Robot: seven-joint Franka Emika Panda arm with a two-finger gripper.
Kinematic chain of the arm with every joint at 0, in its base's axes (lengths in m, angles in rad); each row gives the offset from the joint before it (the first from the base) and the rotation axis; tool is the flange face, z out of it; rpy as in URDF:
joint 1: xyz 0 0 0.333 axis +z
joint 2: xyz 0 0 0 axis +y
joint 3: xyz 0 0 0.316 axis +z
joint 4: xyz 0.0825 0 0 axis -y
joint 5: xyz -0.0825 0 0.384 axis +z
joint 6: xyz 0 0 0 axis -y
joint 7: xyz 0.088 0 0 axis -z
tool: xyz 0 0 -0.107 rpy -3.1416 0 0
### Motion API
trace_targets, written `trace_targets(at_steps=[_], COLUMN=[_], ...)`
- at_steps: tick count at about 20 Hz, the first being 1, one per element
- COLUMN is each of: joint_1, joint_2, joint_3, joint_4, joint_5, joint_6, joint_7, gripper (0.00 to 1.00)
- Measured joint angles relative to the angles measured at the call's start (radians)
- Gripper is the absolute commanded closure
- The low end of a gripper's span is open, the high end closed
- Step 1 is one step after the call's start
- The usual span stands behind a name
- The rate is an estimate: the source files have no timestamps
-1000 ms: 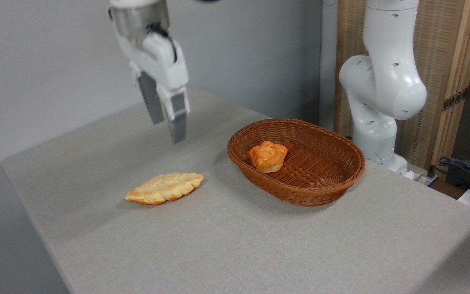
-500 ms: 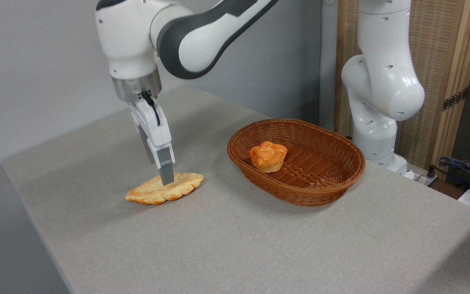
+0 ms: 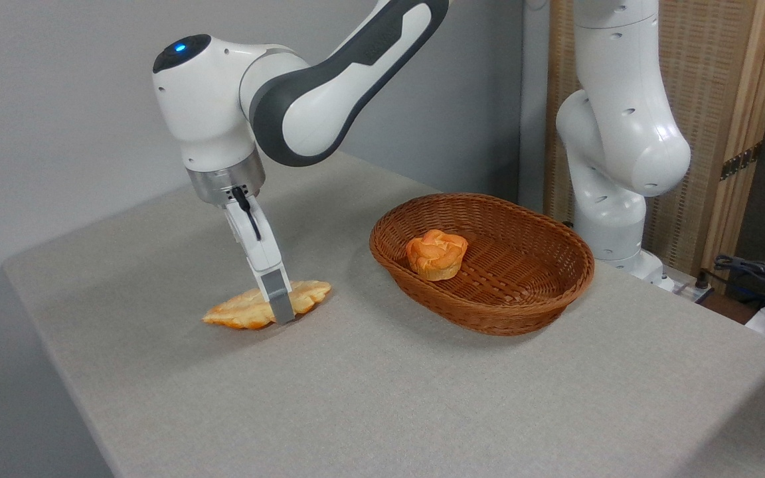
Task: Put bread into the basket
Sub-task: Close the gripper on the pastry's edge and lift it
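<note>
We see the bread (image 3: 250, 309) lying flat on the grey table (image 3: 422, 392) in the lower left of the frame, its long axis running from lower left to upper right. The gripper (image 3: 279, 309) reaches down from the upper left, tilted so that its tip points down and slightly right, and it meets the bread at about the middle of its length. The near finger (image 3: 280, 303) stands in front of the pastry, its tip down at the table at the bread's near edge, hiding a strip of the crust. The other finger lies behind the first from this camera, so we cannot tell whether the jaws are spread around the bread or already pinching it.

The basket (image 3: 489, 312) sits on the table to the right of the bread, at the centre-right of the frame, well apart from the gripper. A small orange bun (image 3: 435, 253) rests inside it, toward its left end. The robot's white base (image 3: 615, 199) rises behind the basket at the upper right.
</note>
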Motion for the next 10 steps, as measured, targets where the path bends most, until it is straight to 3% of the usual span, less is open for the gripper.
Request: trace_targets(at_steps=[1, 3, 4, 10], joint_1=[-0.003, -0.006, -0.009, -0.012], joint_2=[0.001, 0.005, 0.007, 0.009], joint_3=[0.0, 0.0, 0.0, -0.008], joint_4=[0.0, 0.0, 0.0, 0.001], joint_5=[0.0, 0.0, 0.0, 0.0], joint_6=[0.0, 0.0, 0.0, 0.001], joint_7=[0.0, 0.0, 0.0, 0.0], gripper=[0.09, 0.52, 0.64, 0.66])
